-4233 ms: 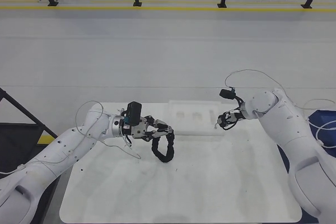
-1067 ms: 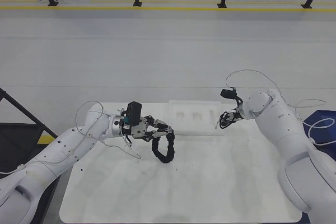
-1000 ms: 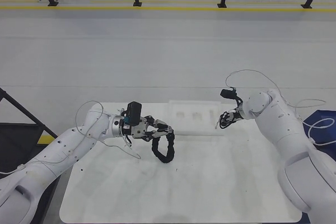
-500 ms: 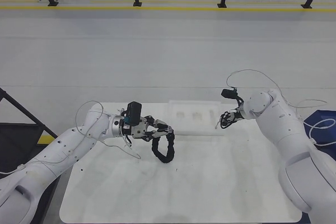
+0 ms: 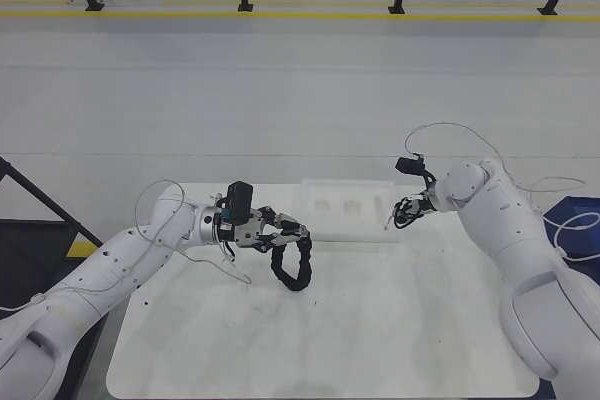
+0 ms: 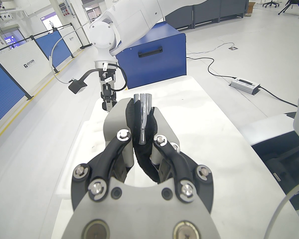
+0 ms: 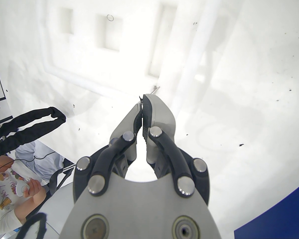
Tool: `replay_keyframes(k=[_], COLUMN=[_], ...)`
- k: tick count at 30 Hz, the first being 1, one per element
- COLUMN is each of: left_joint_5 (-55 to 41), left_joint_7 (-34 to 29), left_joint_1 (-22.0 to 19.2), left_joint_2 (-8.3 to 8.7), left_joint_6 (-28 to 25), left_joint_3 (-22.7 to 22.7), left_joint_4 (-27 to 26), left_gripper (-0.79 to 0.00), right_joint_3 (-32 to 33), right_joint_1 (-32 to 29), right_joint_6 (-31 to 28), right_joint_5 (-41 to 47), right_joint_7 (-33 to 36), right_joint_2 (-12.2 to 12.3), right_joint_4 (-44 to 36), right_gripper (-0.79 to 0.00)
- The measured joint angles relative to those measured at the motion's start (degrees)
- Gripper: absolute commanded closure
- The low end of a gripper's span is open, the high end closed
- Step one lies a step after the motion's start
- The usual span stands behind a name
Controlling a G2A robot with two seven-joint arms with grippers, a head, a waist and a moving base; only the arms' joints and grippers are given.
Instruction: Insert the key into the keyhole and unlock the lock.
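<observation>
The left arm (image 5: 130, 258) comes in from the near left, its forearm slanting over the left edge of the bench (image 5: 380, 340), wrist about level and aimed toward the other arm. The left pincer (image 5: 290, 236) hangs above the bench, fingers (image 6: 162, 123) clamped on the lock (image 6: 145, 105). The right arm (image 5: 510, 230) comes in from the right, bent at the elbow, its wrist turned down toward the far part of the bench. The right pincer (image 5: 394, 216) has its tips pressed together, pinching the key (image 7: 156, 89), of which a thin sliver pokes out past them. The two pincers are well apart.
</observation>
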Motion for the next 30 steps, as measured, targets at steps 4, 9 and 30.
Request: replay_keyframes(k=[4, 9, 30], left_joint_5=[0.0, 0.0, 0.0], left_joint_7=[0.0, 0.0, 0.0], left_joint_1=[0.0, 0.0, 0.0], left_joint_2=[0.0, 0.0, 0.0], left_joint_6=[0.0, 0.0, 0.0], left_joint_3=[0.0, 0.0, 0.0], left_joint_4=[0.0, 0.0, 0.0], left_gripper=[0.0, 0.0, 0.0], right_joint_3=[0.2, 0.5, 2.0], right_joint_1=[-0.3, -0.7, -1.5], right_joint_6=[0.2, 0.5, 0.0], right_joint_5=[-0.2, -0.4, -1.5], right_joint_7=[0.1, 0.1, 0.6], right_joint_2=[0.1, 0.1, 1.1], right_joint_4=[-0.3, -0.4, -2.8], right_gripper=[0.0, 0.0, 0.0])
